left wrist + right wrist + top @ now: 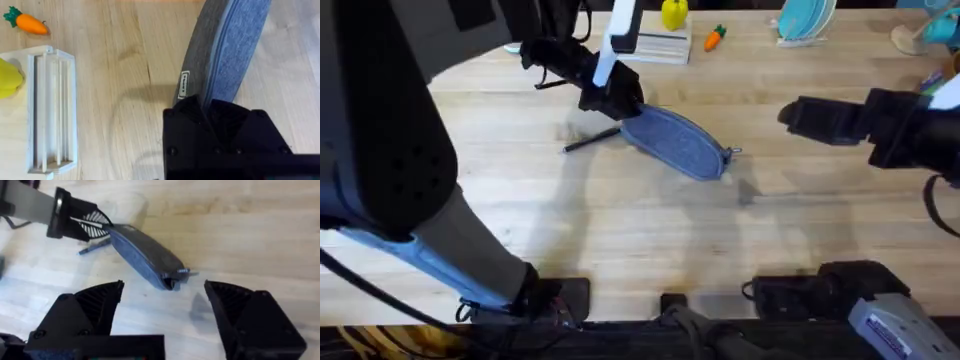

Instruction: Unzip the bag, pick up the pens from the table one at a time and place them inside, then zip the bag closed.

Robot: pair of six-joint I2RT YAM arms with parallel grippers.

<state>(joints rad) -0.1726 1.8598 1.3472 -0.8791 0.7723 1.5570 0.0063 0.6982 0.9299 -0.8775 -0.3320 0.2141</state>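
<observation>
Bag lies diagonally near mid-table, zipper pull at the end facing the right arm; left gripper is clamped on the opposite end of the bag, fabric pinched between its fingers in the left wrist view. One pen lies on the wood just beside that gripped end. Right gripper hangs above the table near the pull end, jaws wide apart, holding nothing

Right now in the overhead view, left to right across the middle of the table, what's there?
Black pen → left end effector, shut on the bag's end → blue-grey bag → zipper pull → right end effector, open above the table.
</observation>
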